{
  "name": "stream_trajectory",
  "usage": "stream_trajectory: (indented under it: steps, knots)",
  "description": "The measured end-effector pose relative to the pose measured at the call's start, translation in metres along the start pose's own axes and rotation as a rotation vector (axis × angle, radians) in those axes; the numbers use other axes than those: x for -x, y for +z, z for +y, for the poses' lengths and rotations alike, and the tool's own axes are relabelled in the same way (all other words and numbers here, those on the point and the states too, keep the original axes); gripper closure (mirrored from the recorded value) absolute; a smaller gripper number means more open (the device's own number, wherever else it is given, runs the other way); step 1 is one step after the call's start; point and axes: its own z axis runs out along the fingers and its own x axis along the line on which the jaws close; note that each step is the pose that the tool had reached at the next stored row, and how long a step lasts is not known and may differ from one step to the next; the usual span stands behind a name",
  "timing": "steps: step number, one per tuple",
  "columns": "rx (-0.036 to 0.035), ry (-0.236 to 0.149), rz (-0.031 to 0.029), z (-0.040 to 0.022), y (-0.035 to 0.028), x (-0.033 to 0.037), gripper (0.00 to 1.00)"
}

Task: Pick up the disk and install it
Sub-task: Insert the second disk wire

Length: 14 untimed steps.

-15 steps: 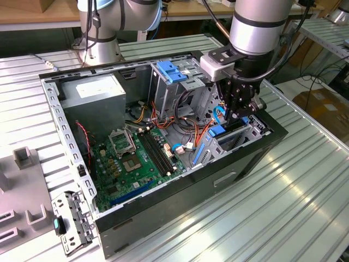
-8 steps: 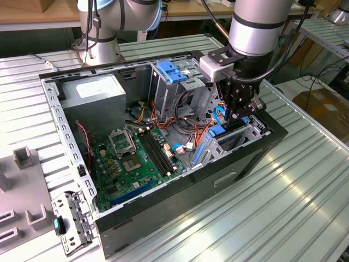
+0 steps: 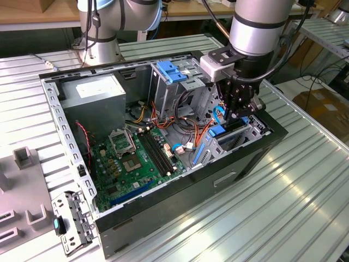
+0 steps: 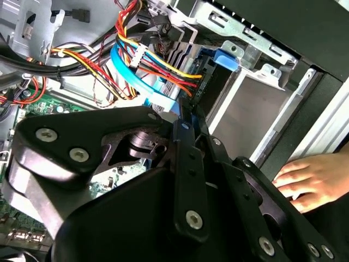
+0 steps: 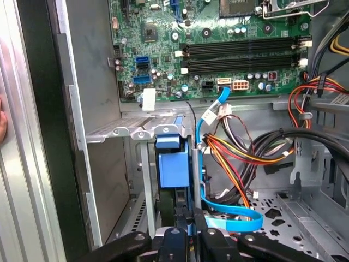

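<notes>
The disk stands on edge inside the drive bay at the front corner of the open computer case. In the first wrist view its blue rail end sits between the bay's metal walls. In the second wrist view its dark end and blue tab lie just past the fingertips. My gripper hangs straight down over that bay, shut, with its tips right at the disk's end. Whether they touch it I cannot tell. The black fingers reach to the edge of the first wrist view.
Blue data cable and bundled power wires run close beside the bay. The motherboard, grey power supply and a blue-latched cage fill the case. A person's hand rests on the metal table beside the case.
</notes>
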Motion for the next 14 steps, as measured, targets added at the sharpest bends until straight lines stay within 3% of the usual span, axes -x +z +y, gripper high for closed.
stream_trajectory:
  steps: [2,6,7,14]
  knots:
    - [0.0003,0.001,-0.0015,-0.0002,-0.0003,-0.0001,0.84]
    - [0.0023,0.006,-0.0190,-0.0009,0.0001,-0.0014,0.84]
    - [0.0026,0.007,-0.0205,-0.0011,0.0001,-0.0019,0.84]
    - [0.0032,0.007,-0.0204,-0.0015,-0.0015,-0.0023,0.84]
